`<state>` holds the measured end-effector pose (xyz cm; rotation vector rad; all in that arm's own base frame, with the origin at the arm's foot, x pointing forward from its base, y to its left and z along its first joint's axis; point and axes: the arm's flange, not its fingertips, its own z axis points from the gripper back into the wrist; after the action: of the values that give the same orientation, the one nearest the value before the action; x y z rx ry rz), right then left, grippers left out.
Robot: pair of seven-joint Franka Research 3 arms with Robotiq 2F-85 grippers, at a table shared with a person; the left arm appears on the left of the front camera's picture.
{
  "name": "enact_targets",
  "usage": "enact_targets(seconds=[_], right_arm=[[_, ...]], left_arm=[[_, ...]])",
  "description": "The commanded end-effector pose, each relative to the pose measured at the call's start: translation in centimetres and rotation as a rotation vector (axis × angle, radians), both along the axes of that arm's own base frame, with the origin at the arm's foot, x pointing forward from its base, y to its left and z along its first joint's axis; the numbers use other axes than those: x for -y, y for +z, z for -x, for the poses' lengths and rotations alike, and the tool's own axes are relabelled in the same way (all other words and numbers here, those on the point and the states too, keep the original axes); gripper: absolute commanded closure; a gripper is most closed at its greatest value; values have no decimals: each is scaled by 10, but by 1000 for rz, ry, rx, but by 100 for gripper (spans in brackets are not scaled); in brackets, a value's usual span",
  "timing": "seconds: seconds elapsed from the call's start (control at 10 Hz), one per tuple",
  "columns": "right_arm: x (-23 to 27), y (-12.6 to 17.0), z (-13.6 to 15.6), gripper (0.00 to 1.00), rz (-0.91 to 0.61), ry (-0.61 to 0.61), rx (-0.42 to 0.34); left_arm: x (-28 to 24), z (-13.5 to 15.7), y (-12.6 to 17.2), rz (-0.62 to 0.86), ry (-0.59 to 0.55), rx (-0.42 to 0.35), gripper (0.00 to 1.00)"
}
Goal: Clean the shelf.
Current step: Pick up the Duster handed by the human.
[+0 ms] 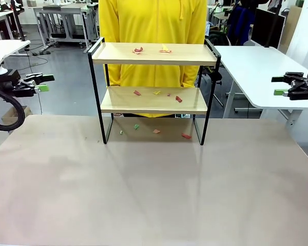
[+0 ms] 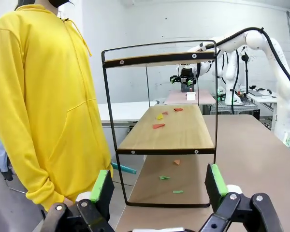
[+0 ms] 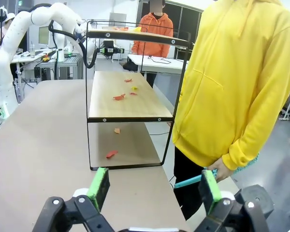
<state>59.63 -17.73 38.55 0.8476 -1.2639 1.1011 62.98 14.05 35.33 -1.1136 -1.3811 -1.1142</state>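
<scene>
Presently the shelf (image 1: pixel 154 54), long axis running across the table (image 1: pixel 154 195), stands midway between left gripper (image 1: pixel 42 83) and right gripper (image 1: pixel 277 85), both spread wide, empty, roughly equidistant.

Left tool (image 1: pixel 43 83) at far left, right tool (image 1: pixel 278 85) at far right, both level, jaws parted, pointing inward.

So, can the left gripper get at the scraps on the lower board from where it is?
Probably yes. The left gripper faces the shelf's open end, jaws open; only the thin frame borders the gap above the lower board, and nothing stands between it and the scraps.
</scene>
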Motion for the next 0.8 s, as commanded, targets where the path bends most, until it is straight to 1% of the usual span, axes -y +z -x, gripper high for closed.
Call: enact_targets(seconds=[0.0,0.3,0.4,0.5,0.6,0.7], right_arm=[[-1,3,10,0,-25,-12,45],[-2,11,12,0,-25,-18,51],[-2,12,12,0,-22,-7,42],[3,7,3,0,-4,-3,10],[3,7,3,0,-4,-3,10],[3,7,3,0,-4,-3,10]], left_arm=[[7,7,7,23,5,-19,0],[7,8,15,27,13,-44,0],[7,9,17,28,15,-48,0],[8,9,18,34,24,-59,0],[4,1,10,6,-8,-33,0],[4,1,10,6,-8,-33,0]])
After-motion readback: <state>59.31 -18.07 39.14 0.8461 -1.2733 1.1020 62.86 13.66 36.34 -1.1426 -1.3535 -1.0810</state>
